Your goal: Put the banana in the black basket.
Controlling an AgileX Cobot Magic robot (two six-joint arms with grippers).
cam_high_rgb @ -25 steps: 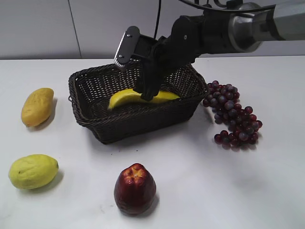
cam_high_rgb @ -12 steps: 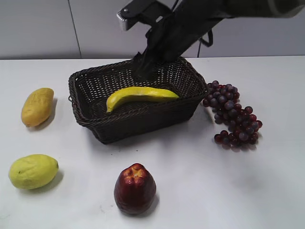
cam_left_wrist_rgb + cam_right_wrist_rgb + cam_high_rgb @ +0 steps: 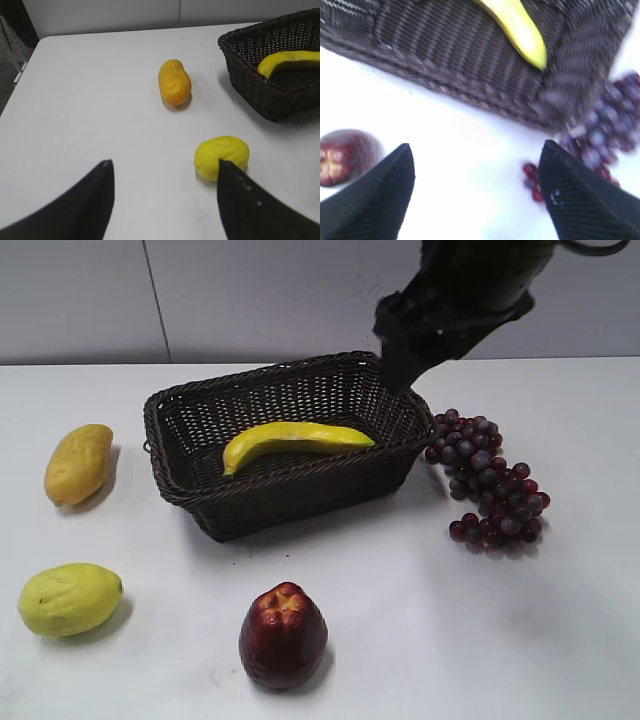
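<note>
Banana lay loose across black basket floor, right gripper spread empty above, placement apparently done.

Bright yellow banana in the dark brown woven basket, purple-red grapes alongside, white counter, black fingers.

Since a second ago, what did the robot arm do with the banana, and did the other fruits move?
The right gripper let go of the banana and lifted up and away to the right, out of the black basket; its jaws are open now. The banana settled flat inside. The grapes, the red fruit and both yellow fruits on the left stayed put, and so did the basket.
</note>
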